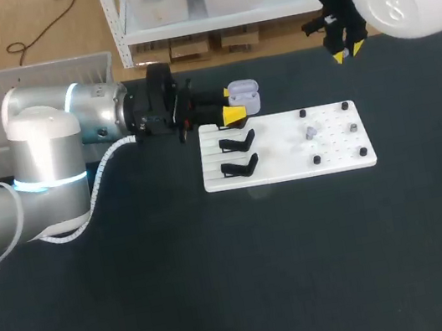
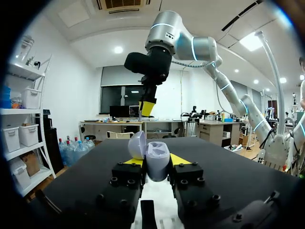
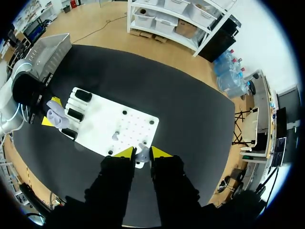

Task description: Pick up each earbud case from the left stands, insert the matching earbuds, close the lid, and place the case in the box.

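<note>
My left end effector [image 2: 157,166] is clamped on the open earbud case [image 1: 244,94] at the white board's [image 1: 289,168] 10 o'clock corner. I judge it light, slick and weak at the hinge, so grip the body, never the lid. My right end effector [image 1: 348,51] hangs at 1 o'clock, fingers slightly apart, holding a small earbud.

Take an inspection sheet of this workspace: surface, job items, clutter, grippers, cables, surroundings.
Surface: black table bearing a white board.
Job's things: lavender earbud case, lid open, held over the board's left end; two empty black stands; two small earbuds among the board's pegs; grey box at the far left.
Clutter: nothing seen.
Grippers: left gripper shut on the earbud case; right gripper shut on a small earbud, high above the table.
Cables: white coiled cable along the left arm.
Surroundings: nothing seen reaching over the table.
</note>
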### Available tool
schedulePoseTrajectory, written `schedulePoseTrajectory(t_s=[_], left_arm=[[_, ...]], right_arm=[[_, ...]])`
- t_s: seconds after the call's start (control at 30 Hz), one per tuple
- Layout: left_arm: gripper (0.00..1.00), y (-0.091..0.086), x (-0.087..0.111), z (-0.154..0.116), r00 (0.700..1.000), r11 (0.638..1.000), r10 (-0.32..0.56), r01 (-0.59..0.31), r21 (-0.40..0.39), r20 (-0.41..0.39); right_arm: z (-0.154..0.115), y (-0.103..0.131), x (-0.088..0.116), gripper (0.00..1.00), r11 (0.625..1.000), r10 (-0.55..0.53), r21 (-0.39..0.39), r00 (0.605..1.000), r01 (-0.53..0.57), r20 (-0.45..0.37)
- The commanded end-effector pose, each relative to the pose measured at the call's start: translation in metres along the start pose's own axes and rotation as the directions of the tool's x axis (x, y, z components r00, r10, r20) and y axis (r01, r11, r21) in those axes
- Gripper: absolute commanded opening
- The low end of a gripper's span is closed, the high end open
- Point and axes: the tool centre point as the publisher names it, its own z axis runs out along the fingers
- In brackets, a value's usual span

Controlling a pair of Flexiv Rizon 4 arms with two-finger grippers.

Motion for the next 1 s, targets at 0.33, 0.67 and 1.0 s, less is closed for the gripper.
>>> schedulePoseTrajectory(t_s=[0.33,0.67,1.0], left_arm=[[0.0,0.0,0.0,0.0,1.0,1.0,0.0,0.0,0.001,-0.001],[0.0,0.0,0.0,0.0,1.0,1.0,0.0,0.0,0.001,-0.001],[0.0,0.0,0.0,0.0,1.0,1.0,0.0,0.0,0.001,-0.001]], right_arm=[[-0.056,0.041,0.022,0.0,0.968,0.251,-0.012,0.968,-0.251,0.0],[-0.048,0.071,0.027,0.0,0.91,0.413,0.038,0.903,-0.412,-0.113],[-0.05,0.09,0.022,0.0,0.906,0.421,-0.001,0.902,-0.423,-0.094]])
